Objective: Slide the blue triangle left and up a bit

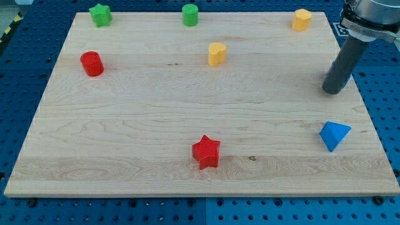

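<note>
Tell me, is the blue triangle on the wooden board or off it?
On it: the blue triangle lies inside the board near the right edge, below my tip.

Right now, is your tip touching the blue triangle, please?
No, my tip stands apart, toward the view's top from the blue triangle.

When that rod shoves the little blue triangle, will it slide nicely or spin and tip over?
The blue triangle sits low and flat on the smooth wooden board, so it probably slides rather than tips. Its slanted sides may make it spin if my tip, now above it in the view, pushes off-centre.
</note>
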Controlling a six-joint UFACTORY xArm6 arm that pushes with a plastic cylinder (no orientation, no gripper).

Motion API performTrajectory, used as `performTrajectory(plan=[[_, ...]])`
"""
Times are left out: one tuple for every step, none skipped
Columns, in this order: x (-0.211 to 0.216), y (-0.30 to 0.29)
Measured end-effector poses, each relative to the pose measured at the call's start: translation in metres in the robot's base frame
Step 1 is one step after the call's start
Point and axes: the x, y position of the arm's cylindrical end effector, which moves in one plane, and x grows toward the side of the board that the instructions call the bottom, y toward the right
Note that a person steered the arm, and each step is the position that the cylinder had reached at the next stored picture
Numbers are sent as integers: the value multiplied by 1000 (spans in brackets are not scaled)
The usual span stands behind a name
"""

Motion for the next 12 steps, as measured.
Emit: performTrajectory(plan=[[0,-15],[4,-49],[5,-54],[6,-54],[9,-48],[21,-32],[40,3],[70,34],[105,45],[106,45],[107,45],[108,45]])
